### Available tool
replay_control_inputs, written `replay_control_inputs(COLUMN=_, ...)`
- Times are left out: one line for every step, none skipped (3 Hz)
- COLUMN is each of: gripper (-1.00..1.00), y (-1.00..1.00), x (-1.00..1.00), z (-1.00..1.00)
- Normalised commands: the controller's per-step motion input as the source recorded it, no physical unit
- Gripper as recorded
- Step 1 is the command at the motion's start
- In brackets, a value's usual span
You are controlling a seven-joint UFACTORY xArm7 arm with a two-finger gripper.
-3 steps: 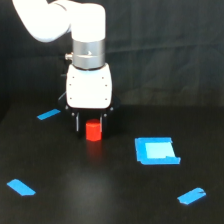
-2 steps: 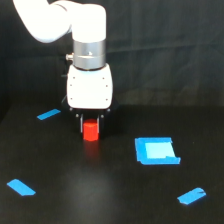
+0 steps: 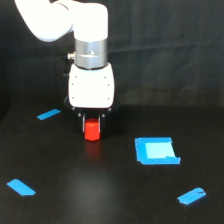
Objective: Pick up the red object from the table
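Observation:
The red object (image 3: 92, 130) is a small red-orange cylinder on the black table (image 3: 112, 195), left of centre in the exterior view. My gripper (image 3: 92, 121) hangs straight down over it from the white arm. Its two dark fingers (image 3: 80, 120) stand against the cylinder's left and right sides, shut on it. The top of the cylinder is visible between the fingers. Its base is at or just above the table surface; I cannot tell which.
A flat blue square (image 3: 156, 150) lies to the exterior view's right of the cylinder. Blue tape strips lie at the far left (image 3: 48, 114), the near left (image 3: 21, 187) and the near right (image 3: 191, 196).
The fingers have closed in onto the red cylinder's sides. The arm and the cylinder have stayed at almost the same spot.

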Motion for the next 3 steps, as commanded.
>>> replay_control_inputs(gripper=-1.0, y=-0.29, x=0.08, z=0.91)
replay_control_inputs(gripper=-1.0, y=-0.3, x=0.14, z=0.92)
replay_control_inputs(gripper=-1.0, y=-0.18, x=0.25, z=0.95)
